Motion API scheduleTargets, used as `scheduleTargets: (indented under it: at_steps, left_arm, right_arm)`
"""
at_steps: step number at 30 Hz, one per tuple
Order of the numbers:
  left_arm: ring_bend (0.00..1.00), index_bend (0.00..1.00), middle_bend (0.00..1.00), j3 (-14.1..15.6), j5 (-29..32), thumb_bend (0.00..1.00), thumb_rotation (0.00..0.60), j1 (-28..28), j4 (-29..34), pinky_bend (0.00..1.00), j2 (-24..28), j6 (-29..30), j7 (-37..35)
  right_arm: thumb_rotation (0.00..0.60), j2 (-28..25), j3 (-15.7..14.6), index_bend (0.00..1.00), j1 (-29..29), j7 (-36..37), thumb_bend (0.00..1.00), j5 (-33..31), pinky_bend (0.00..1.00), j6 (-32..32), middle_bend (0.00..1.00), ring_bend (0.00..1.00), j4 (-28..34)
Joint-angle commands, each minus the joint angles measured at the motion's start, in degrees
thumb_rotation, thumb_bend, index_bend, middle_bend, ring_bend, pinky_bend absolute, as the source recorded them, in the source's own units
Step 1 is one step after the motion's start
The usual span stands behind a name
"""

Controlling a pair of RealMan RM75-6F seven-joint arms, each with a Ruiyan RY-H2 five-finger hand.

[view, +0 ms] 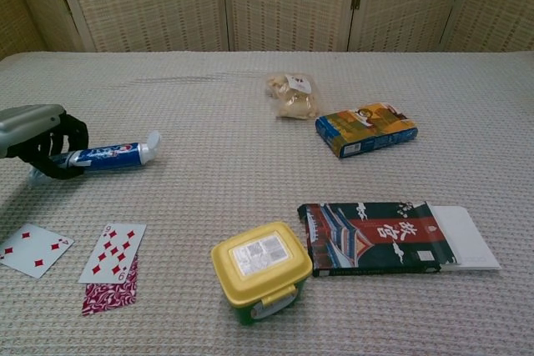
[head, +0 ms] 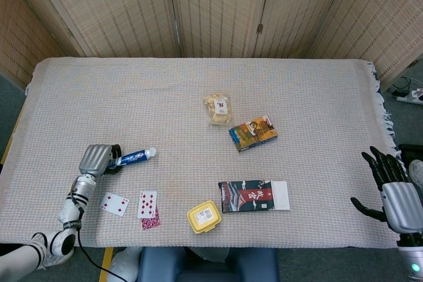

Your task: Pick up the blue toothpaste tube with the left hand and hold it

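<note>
Table (head: 317, 90), covered by a woven pale cloth, carries all items. The landmark is the yellow-lidded container (head: 203, 216) at the near edge.

Dark patterned box (head: 254, 195), with a white sleeve end, lies just right of the container. Orange and blue carton (head: 253, 132) lies beyond that box, further from the container. Bag of snacks (head: 218, 108) lies beyond the carton, almost straight back from the container.

Right hand (head: 394, 189) hangs off the table's right end, well apart from the container, fingers spread, holding nothing.

Left hand (head: 98, 160) is far left of the container, fingers curled around the tail end of the blue toothpaste tube (head: 135, 157). The tube's white cap points toward the container's side and tilts upward, clear of the cloth.

3 playing cards (head: 137, 206) lie left of the container, nearer than the left hand.
</note>
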State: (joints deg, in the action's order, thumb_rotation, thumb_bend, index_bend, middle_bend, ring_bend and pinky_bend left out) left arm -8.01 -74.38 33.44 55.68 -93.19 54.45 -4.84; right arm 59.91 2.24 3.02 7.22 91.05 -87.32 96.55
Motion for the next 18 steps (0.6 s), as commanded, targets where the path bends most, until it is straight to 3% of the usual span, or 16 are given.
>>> scheduleTargets:
  at_steps: [1, 9, 18]
  left_arm:
    - [0.68, 0.77, 0.77, 0.3, -3.4, 0.67, 0.600, 0.2, 2.2, 0.64, 2.1, 1.9, -6.3]
    - [0.71, 0.79, 0.80, -0.1, -7.8, 0.72, 0.600, 0.9, 13.3, 0.67, 7.5, 5.5, -12.3]
    - [0.71, 0.79, 0.80, -1.0, -8.8, 0.74, 0.600, 2.8, 26.3, 0.69, 12.0, 5.2, -9.7]
  right_arm:
    - [0.600, -1.0, -0.2, 0.00, 0.6, -0.7, 0.26, 1.2, 0.00, 0.4, 0.00, 0.00, 1.2]
    - [0.600, -4.7, 0.7, 0.00, 5.1, -4.2, 0.26, 6.4, 0.00, 3.8, 0.00, 0.00, 7.0]
    - [0.600, -5.6, 3.2, 0.02, 14.1, -10.0, 0.26, 9.7, 0.00, 13.8, 0.00, 0.00, 15.5]
